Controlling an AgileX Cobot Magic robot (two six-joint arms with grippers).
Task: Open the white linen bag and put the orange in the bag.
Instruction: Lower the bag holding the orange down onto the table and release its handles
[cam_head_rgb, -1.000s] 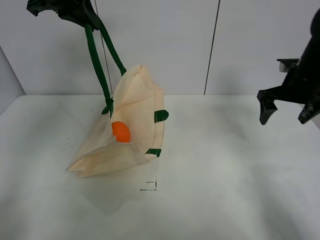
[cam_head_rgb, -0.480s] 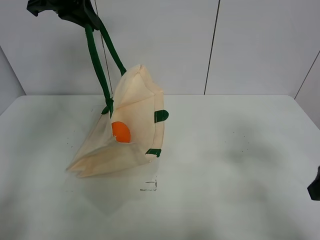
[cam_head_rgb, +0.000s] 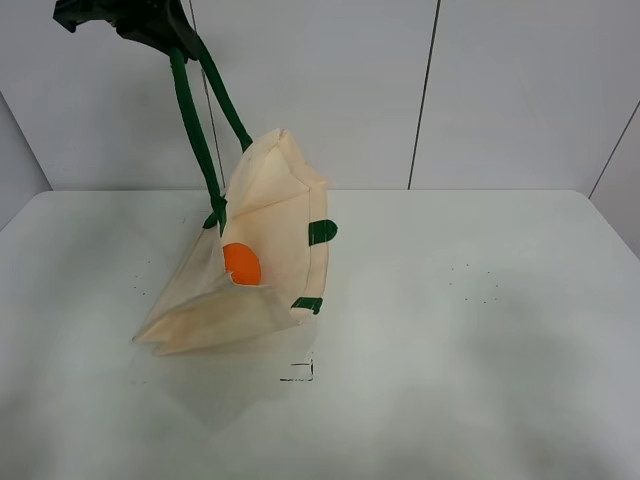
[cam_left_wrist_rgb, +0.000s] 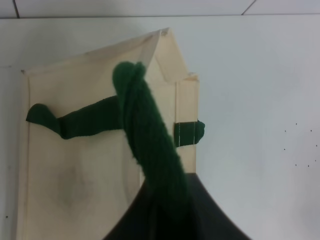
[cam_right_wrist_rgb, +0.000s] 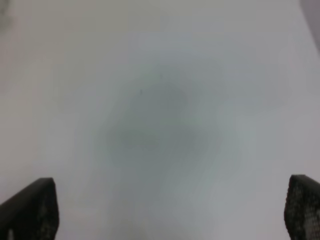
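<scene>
The white linen bag hangs tilted from its dark green strap handle, its lower end resting on the table. The orange sits inside the bag's open mouth. My left gripper is high at the upper left, shut on the green handle. In the left wrist view the handle runs into the gripper over the bag. My right gripper is out of the exterior high view; in the right wrist view its fingertips stand wide apart, empty, over bare table.
The white table ends at a grey panelled wall behind. A small black square mark is on the table in front of the bag.
My right arm has left the exterior high view, moving from the upper right and out past the right edge. The bag, orange and left gripper have not moved.
</scene>
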